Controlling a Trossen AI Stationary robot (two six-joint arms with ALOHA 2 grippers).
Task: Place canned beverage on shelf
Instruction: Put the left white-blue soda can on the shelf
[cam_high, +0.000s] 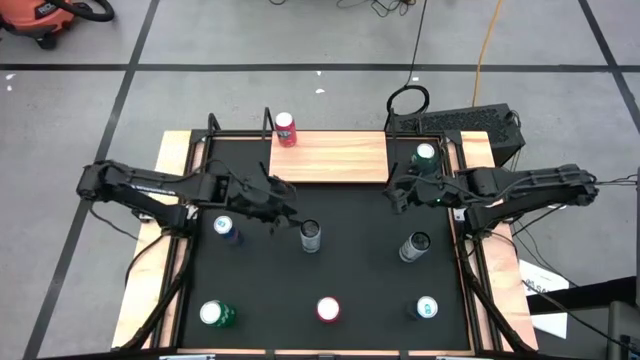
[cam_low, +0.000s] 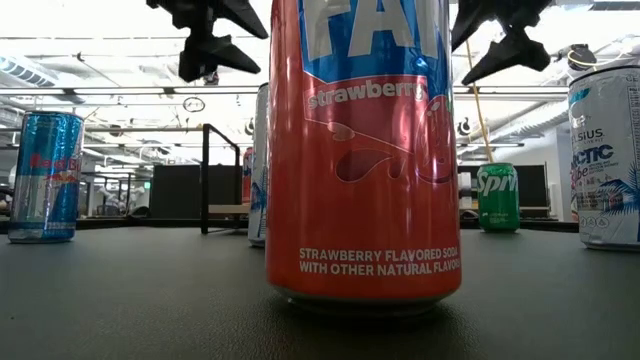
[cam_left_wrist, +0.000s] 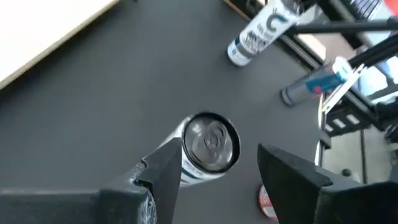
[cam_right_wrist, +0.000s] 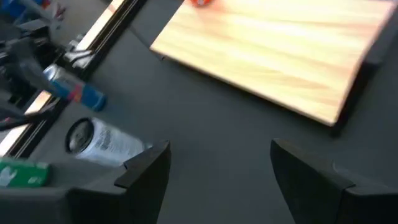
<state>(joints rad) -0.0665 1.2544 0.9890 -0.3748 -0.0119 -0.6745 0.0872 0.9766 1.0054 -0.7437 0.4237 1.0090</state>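
The left pincer (cam_high: 287, 207) is hovering with its fingers apart above a silver aluminium can (cam_high: 310, 235) that is standing on the black desk (cam_high: 350, 270). The right pincer (cam_high: 393, 193) is hanging open just beside the light wooden shelf (cam_high: 335, 157), which is carrying 1 red can (cam_high: 286, 128) at its corner.

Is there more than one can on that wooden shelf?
No, only one red can stands on the shelf, at its left end.

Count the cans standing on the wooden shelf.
1: a red can at the left end of the shelf. The other cans stand on the black tabletop.
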